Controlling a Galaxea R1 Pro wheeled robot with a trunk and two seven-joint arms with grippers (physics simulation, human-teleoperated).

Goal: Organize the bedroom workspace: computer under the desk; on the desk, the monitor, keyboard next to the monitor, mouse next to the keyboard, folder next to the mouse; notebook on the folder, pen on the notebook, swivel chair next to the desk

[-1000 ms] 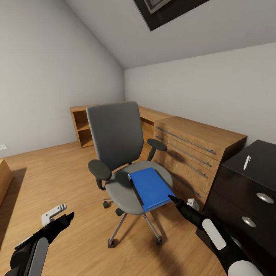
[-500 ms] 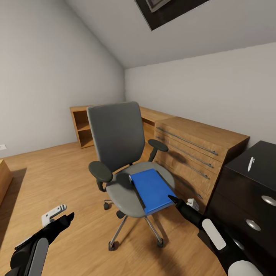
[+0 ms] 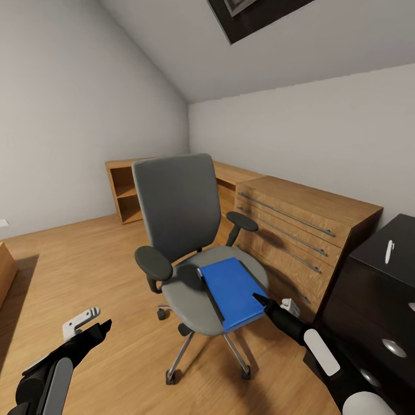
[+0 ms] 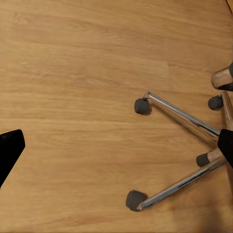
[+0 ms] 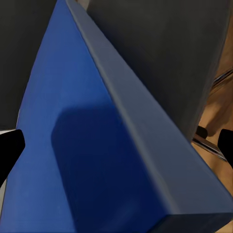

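Observation:
The grey swivel chair [image 3: 176, 207] stands mid-floor, facing me. The bright blue folder [image 3: 233, 290] lies flat on its seat, toward the seat's right side. My right gripper [image 3: 258, 300] hovers at the folder's near right corner, and in the right wrist view the folder [image 5: 97, 145] lies close under the open right gripper [image 5: 116, 145]. My left gripper [image 3: 102, 328] hangs low at the left, open over bare floor, with the chair's chrome legs [image 4: 182, 116] beside it. A white pen [image 3: 389, 251] lies on the black desk [image 3: 374, 276] at the right edge.
A light-wood drawer chest [image 3: 300, 222] runs along the right wall behind the chair, and an open wood shelf unit [image 3: 124, 193] fills the far corner. The ceiling slopes down at the left, with a skylight [image 3: 248, 14] above. Wood floor [image 3: 75, 259] spreads to the left of the chair.
The whole picture has shifted a little to the right and down, so the camera has moved. Chair, folder and pen keep their places. Both arms hold the same pose.

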